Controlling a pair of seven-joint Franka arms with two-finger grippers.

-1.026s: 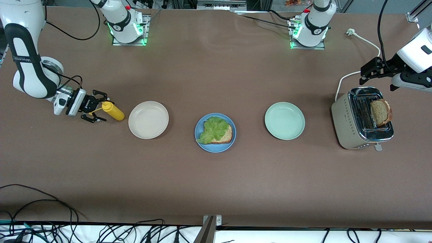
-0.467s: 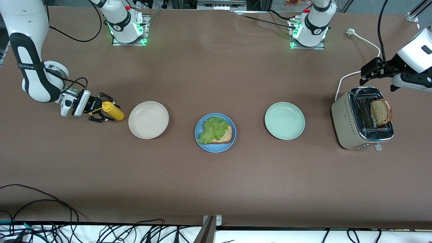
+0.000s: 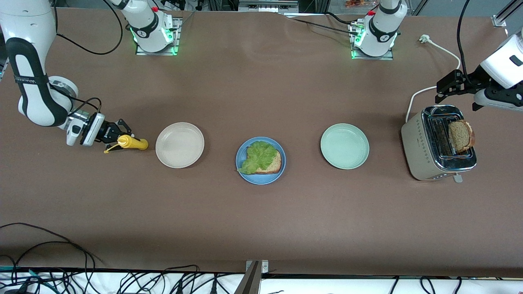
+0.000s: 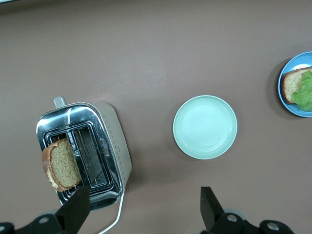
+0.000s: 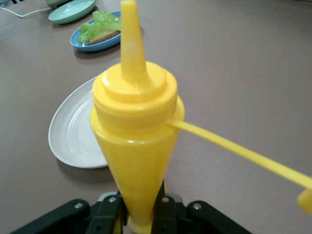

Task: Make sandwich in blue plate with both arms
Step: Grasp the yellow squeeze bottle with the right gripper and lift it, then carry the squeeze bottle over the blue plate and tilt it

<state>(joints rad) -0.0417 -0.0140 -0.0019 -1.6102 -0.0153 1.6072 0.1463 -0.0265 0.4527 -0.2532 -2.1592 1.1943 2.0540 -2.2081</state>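
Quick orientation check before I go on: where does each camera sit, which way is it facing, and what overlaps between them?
Front view: high across the table, facing both arms' bases; shows the right gripper shut on the yellow squeeze bottle.
Left wrist view: above the toaster, looking down; open left gripper.
Right wrist view: low, along the bottle toward the beige-white plate.
Shared: all show the blue plate with bread and lettuce.

R gripper low, fingers clamped; L gripper aloft, fingers wide apart.
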